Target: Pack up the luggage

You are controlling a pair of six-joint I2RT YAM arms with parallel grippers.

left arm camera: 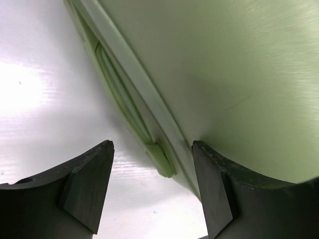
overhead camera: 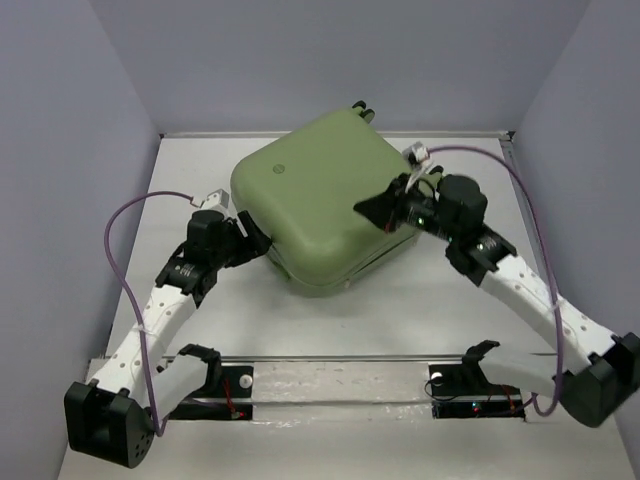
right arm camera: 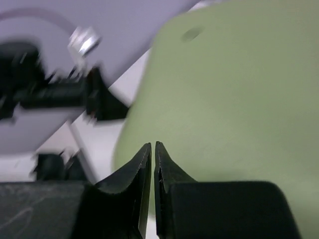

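Observation:
The luggage, a light-green hard-shell suitcase, lies with its lid down in the middle of the table, its round logo facing up at the left. Two wheels show at its far edge. My left gripper is open at the suitcase's left side, level with the seam. In the left wrist view the gripper frames the seam and a small green tab. My right gripper is shut and empty, with its tips over the lid's right part. In the right wrist view the gripper sits over the green shell.
White table with grey walls on three sides. A metal rail with two black mounts runs along the near edge. Purple cables loop from both arms.

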